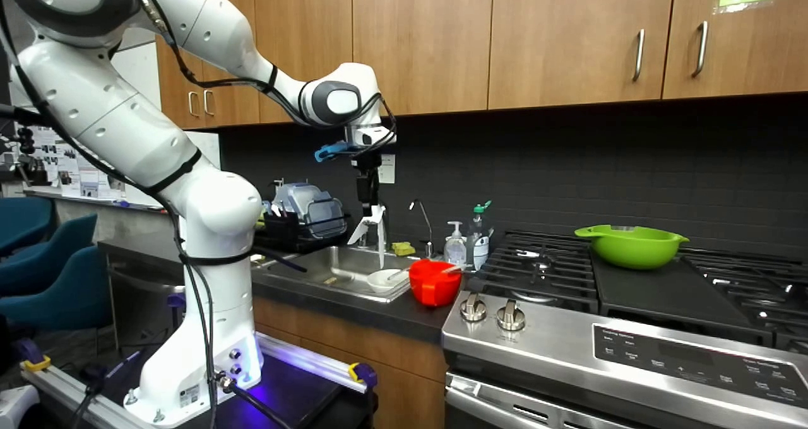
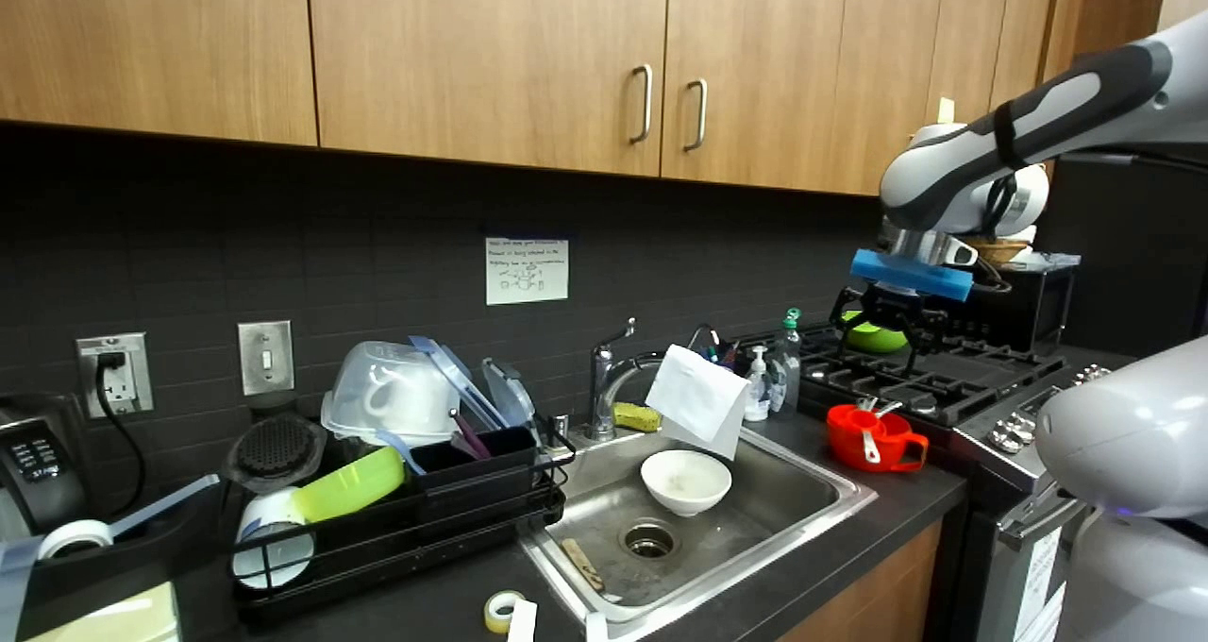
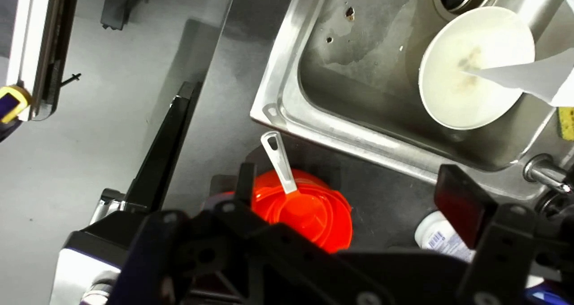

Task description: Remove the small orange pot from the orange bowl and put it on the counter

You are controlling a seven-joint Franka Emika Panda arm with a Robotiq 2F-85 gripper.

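Small orange pot (image 3: pixel 309 215) sits inside orange bowl (image 1: pixel 435 282) on dark counter (image 3: pixel 381 215), next to sink (image 3: pixel 350 139). Pot round, bright red-orange inside, long pale handle (image 3: pixel 281 166) poking out past bowl's edge. Gripper (image 3: pixel 352 190) up in air, fingers (image 3: pixel 464 208) wide apart.

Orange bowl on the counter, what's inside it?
A small orange pot with a pale handle sits in the orange bowl; a second pale handle shows in both exterior views. The contents hide the bowl's bottom, and the claw covers part of the bowl in the wrist view.
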